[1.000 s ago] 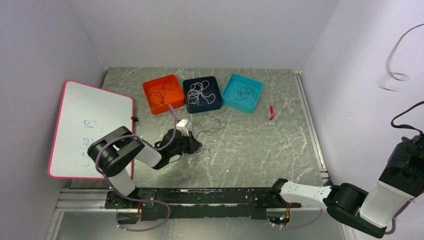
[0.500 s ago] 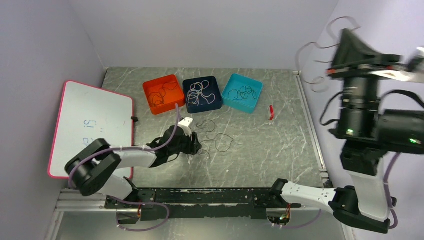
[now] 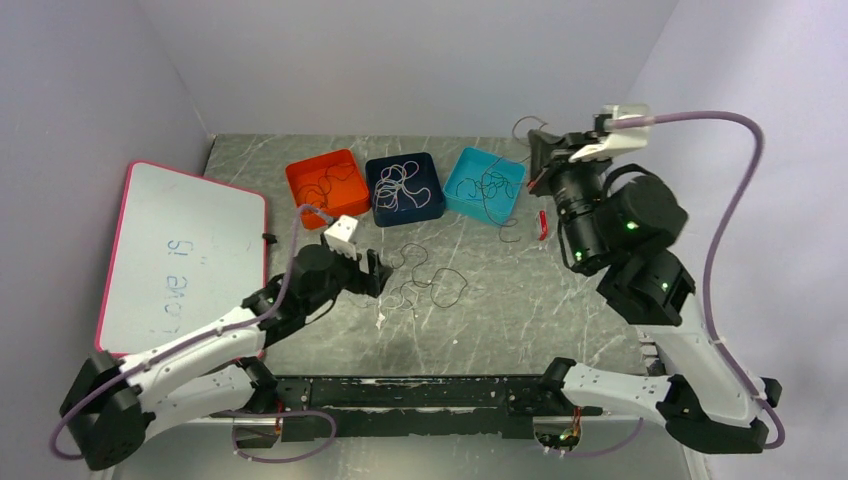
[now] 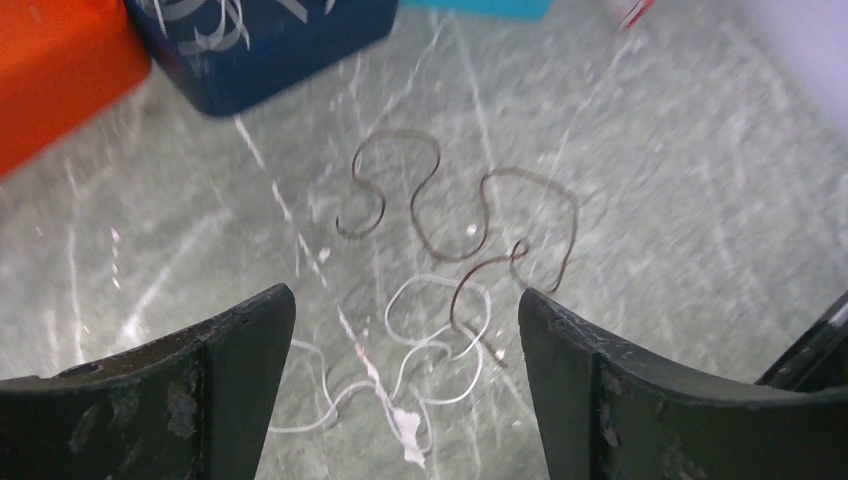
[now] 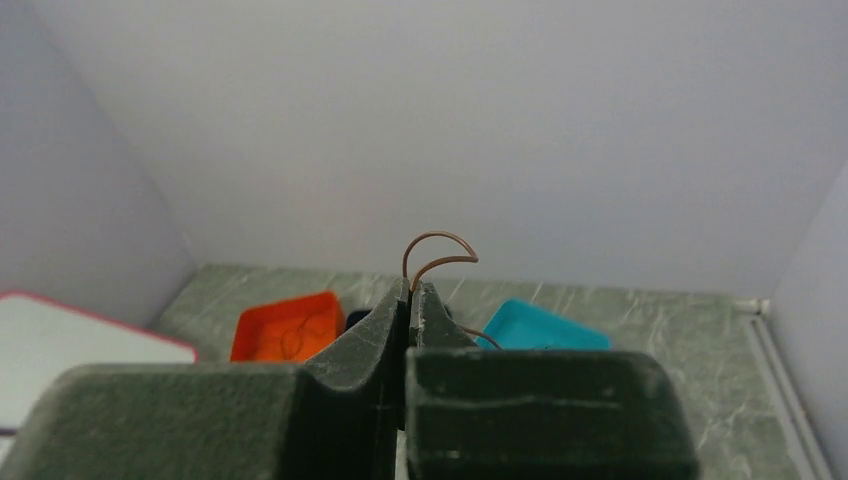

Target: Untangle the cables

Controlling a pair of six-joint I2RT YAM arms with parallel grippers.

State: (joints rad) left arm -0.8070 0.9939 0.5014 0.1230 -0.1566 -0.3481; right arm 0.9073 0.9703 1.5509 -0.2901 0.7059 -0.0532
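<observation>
Grey marbled tabletop point(image 3: 540, 300) spreads between pale lilac walls. Low over it the left gripper point(image 4: 405, 300) hangs with its jaws spread wide and nothing between them. Just beneath and ahead of it lie the loose wires: a dark cable point(image 4: 470, 215) in snaking curls and a white cable point(image 4: 440, 340) looped nearer the fingers, the two overlapping at one loop. Farther back three trays sit in a row, an orange tray point(image 3: 320, 158), a navy tray point(image 3: 400, 157) and a teal tray point(image 3: 478, 214), each with curled wires inside. Off to the right, the right gripper point(image 5: 410, 292) is raised by the teal tray's far corner. Its jaws are pinched tight on a brownish cable point(image 5: 437, 248), whose short arch pokes out above the tips. A whiteboard point(image 3: 170, 250) lies along the left edge, and a small red item point(image 3: 542, 224) rests just right of the teal tray.
</observation>
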